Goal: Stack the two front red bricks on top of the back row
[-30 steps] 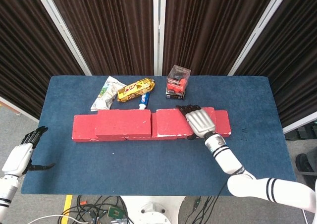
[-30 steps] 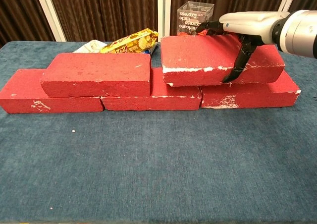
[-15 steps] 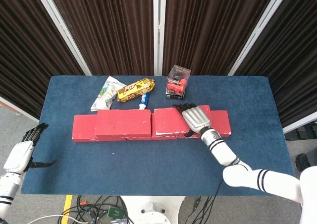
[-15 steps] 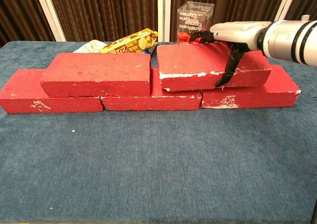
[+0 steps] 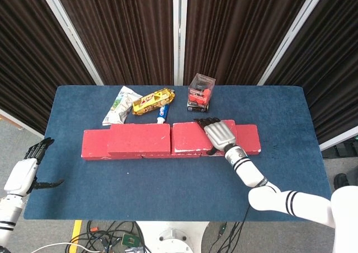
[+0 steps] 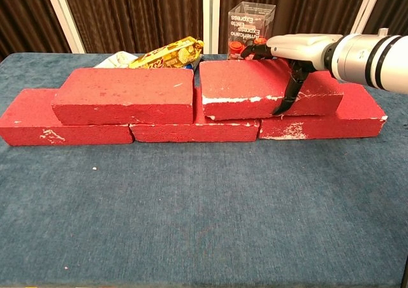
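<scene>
Right hand (image 6: 290, 52) gripping right upper brick (image 6: 255, 87) atop back row (image 6: 191, 130), left hand (image 5: 25, 172) open, empty, beside table (image 5: 168, 180)

Rough, matt red bricks (image 6: 268, 87), chipped white along the edges, lie under the glossy silver-plastic right hand (image 5: 219, 134); beyond its fingertips, a clear plastic box (image 5: 201, 90); everything on napped blue cloth (image 6: 204, 211).

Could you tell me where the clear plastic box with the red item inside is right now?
The clear plastic box stands at the back of the table, right of centre in both views, just behind the upper right brick and right of the yellow snack packet.
</scene>
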